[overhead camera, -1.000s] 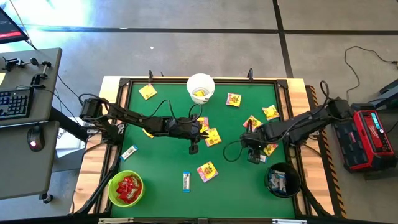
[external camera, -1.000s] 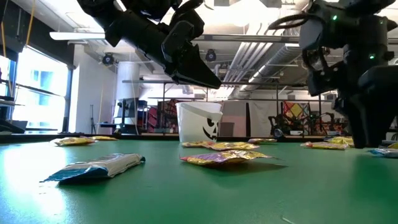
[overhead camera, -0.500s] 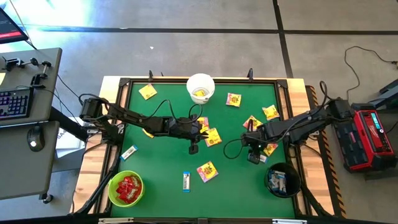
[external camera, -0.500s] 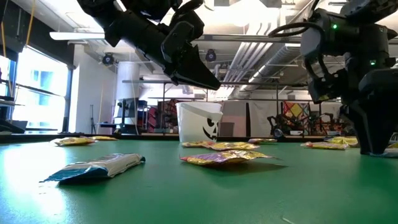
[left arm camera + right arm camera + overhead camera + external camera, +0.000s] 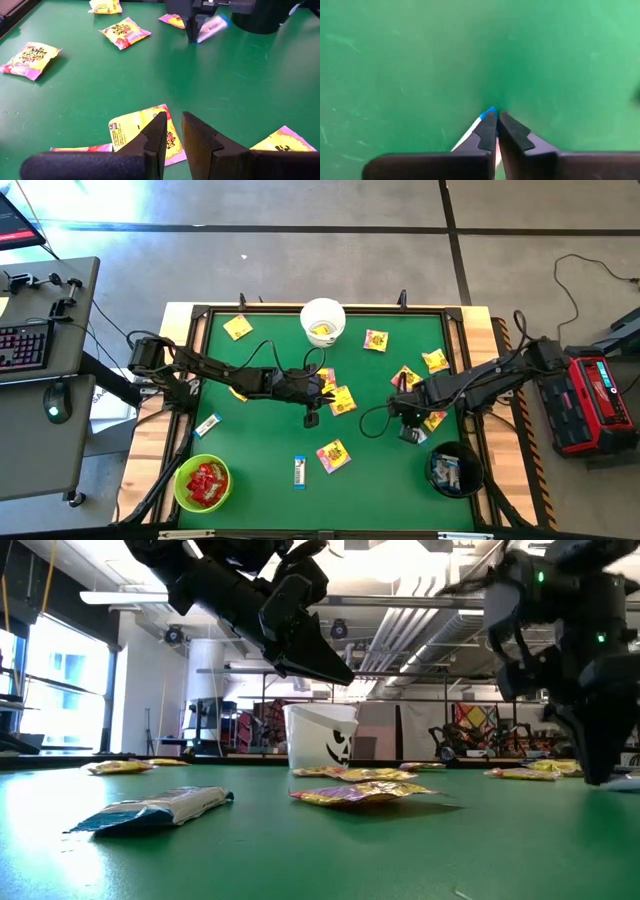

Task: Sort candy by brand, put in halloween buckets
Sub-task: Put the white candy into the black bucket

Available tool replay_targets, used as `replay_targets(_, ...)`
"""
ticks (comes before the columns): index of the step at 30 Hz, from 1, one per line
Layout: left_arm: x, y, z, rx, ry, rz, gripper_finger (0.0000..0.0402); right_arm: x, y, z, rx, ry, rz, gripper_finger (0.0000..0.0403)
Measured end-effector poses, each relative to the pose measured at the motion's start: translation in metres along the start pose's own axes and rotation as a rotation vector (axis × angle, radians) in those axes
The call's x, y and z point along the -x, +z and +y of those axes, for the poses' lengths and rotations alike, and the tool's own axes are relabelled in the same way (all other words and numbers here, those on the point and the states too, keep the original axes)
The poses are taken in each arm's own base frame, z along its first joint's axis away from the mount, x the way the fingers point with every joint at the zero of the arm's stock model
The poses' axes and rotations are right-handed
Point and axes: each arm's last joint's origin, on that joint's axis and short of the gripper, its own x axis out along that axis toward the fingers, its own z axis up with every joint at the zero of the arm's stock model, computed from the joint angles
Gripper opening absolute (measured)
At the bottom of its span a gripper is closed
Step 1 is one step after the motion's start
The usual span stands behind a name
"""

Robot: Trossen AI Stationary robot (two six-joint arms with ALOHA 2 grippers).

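A: Green felt all around, and our right tool (image 5: 496,120) has its fingers pinched on the tip of a white-and-blue bar (image 5: 489,112), low over the surface (image 5: 380,470) just beside the black bucket (image 5: 456,470).

B: We have only a corner of it. That is our worry: the wrapper is thin and slick, so on the lift it could slide out, or swing and catch the bucket rim.

A: Agreed. A yellow packet (image 5: 435,420) lies close by too; if we drag rather than lift, we may push it along.

B: And our left tool (image 5: 173,131)?

A: Narrow, a slim gap between the fingers, holding nothing. It hangs mid-surface over a cluster of yellow packets (image 5: 142,131).

B: How does the candy look overall?

A: Flat, crinkly pieces. Red ones fill the green bucket (image 5: 202,482). The white bucket (image 5: 322,321) holds something yellow. The black one has white-and-blue pieces in it, so our bar belongs there, we judge. Yellow packets with pink print are scattered across the far half, one more (image 5: 333,454) nearer the middle, and two bars lie loose: one (image 5: 299,470) beside it, one (image 5: 208,424) at the left edge.

B: Plenty left, then.
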Motion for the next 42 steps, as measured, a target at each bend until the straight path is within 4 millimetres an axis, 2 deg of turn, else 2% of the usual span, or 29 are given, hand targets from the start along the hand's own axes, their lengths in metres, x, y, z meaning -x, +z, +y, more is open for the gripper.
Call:
replay_targets(9,0.0,0.0,0.0,-0.001,0.0,0.0,0.0049,0.04,0.016,0.033,0.082,-0.033,-0.105,0.0)
replay_targets(14,0.0,0.0,0.0,-0.002,0.0,0.001,0.0049,0.057,0.013,0.045,0.078,-0.08,-0.106,0.0)
replay_targets(18,0.0,0.0,0.0,-0.002,0.0,0.001,0.0049,0.063,0.009,0.054,0.063,-0.087,-0.109,0.0)
replay_targets(21,0.0,0.0,0.0,-0.002,0.0,0.001,0.0049,0.06,0.003,0.058,0.025,-0.068,-0.096,0.0001)
replay_targets(24,0.0,0.0,0.0,-0.002,0.0,0.001,0.0049,0.048,-0.004,0.061,0.046,-0.059,-0.087,0.0017)
replay_targets(28,0.0,0.0,0.0,-0.011,0.0,0.001,0.0049,0.03,-0.008,0.063,0.096,-0.048,-0.106,0.0075)
replay_targets(31,0.0,0.0,0.0,-0.018,0.0,0.0,0.0049,0.021,-0.006,0.055,0.106,-0.101,-0.129,0.0123)
replay_targets(34,0.0,0.0,0.0,-0.018,0.0,0.0,0.0049,0.016,-0.002,0.043,0.145,-0.128,-0.109,0.015)
replay_targets(38,0.0,0.0,0.0,-0.018,0.0,0.001,0.0049,0.016,0.01,0.03,0.171,-0.097,-0.099,0.0155)
replay_targets(42,0.0,0.0,0.0,-0.011,0.0,0.001,0.0049,0.017,0.021,0.02,0.174,-0.023,-0.091,0.0134)
